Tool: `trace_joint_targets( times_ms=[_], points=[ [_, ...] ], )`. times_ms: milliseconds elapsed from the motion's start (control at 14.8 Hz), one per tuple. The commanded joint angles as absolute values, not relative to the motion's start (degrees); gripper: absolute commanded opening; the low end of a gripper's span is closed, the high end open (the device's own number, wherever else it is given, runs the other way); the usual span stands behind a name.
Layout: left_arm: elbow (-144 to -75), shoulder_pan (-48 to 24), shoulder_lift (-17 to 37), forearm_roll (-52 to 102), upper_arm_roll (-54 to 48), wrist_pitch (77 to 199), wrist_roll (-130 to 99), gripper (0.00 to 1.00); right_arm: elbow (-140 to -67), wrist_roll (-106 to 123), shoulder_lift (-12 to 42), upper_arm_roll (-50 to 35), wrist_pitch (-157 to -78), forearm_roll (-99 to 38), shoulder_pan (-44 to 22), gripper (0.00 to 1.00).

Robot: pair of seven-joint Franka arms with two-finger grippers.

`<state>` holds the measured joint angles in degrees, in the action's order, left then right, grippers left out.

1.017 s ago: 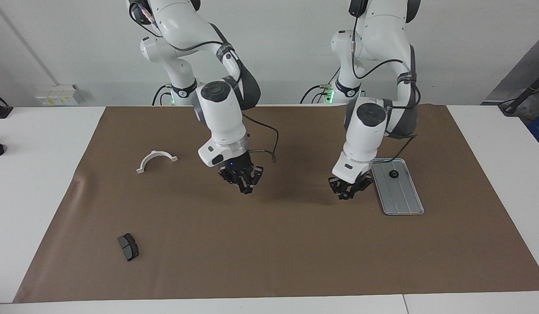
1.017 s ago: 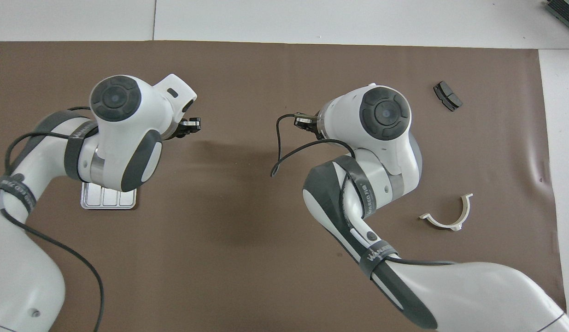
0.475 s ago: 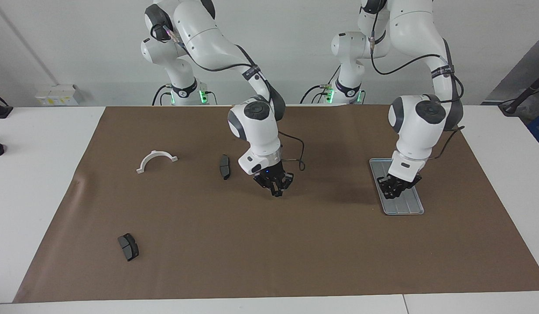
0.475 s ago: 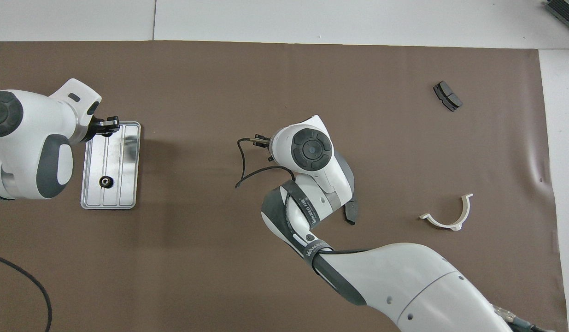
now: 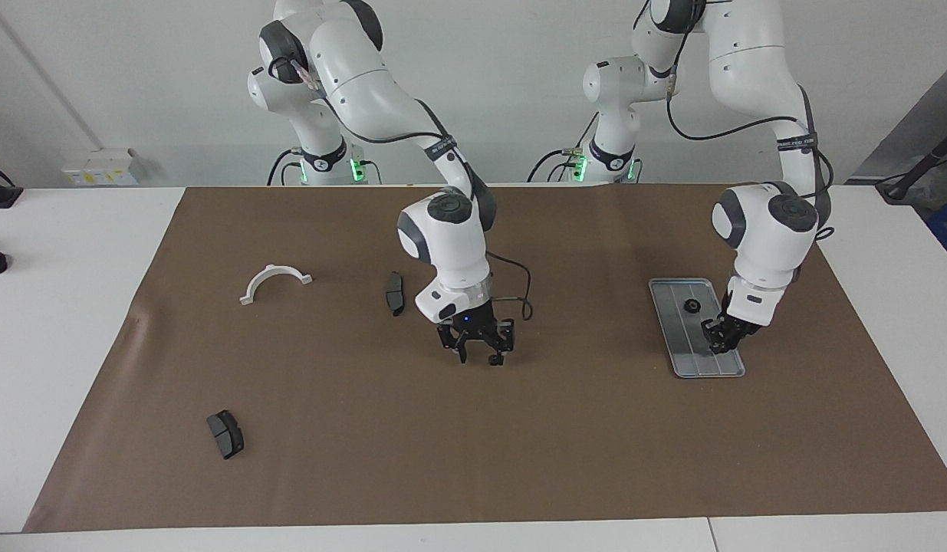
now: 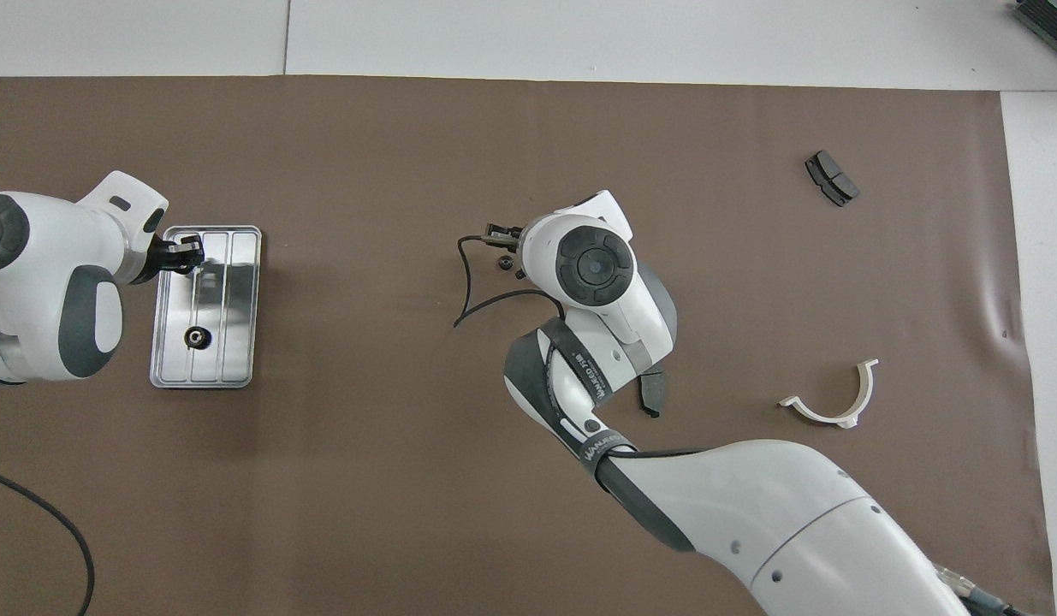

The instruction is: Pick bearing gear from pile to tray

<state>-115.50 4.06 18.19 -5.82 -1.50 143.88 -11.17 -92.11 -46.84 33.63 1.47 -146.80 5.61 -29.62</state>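
The silver ridged tray (image 5: pixel 676 337) lies on the brown mat toward the left arm's end of the table. It also shows in the overhead view (image 6: pixel 237 282). One small black gear (image 5: pixel 692 307) (image 6: pixel 194 337) lies in it. My left gripper (image 5: pixel 722 338) (image 6: pixel 182 254) is low over the tray's end farther from the robots, fingers partly open; anything between them is hidden. My right gripper (image 5: pixel 480 357) (image 6: pixel 503 247) points down at a tilt, open, low over the mat's middle. A small dark round part (image 6: pixel 502 263) shows at its tips.
A white half-ring bracket (image 5: pixel 275 282) (image 6: pixel 832 402) lies toward the right arm's end. One dark brake pad (image 5: pixel 395 293) (image 6: pixel 652 393) lies beside the right arm, partly covered from above. Another brake pad (image 5: pixel 225 434) (image 6: pixel 832 178) lies farther out.
The right gripper has opened and come lower over the mat. The left gripper has moved from beside the tray to over it.
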Motion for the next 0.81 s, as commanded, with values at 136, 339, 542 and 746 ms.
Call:
trace_joint_targets(
  times_ms=[136,339,542,746],
  points=[
    [-119.7,4.6,17.3,-6.2,-2.4,148.4,-10.7,0.14,-93.3,-35.1,23.9,1.8,-133.0,7.0,-20.2,1.0],
    [-118.9,4.2,17.2,-6.2,-2.5,147.9,-10.8,0.72,-93.9,-28.1,20.6,1.8,-124.3,6.2,-14.8,1.0],
    [-117.6,4.1,14.8,-6.2,-2.5,146.0,-10.6,1.0,-96.1,-21.1,16.7,1.7,-119.9,6.0,-9.0,1.0],
    [-114.3,1.7,12.2,-6.3,-2.7,139.7,-10.7,1.0,-96.2,-15.8,14.5,1.8,-116.9,3.0,-4.9,1.0]
  ],
)
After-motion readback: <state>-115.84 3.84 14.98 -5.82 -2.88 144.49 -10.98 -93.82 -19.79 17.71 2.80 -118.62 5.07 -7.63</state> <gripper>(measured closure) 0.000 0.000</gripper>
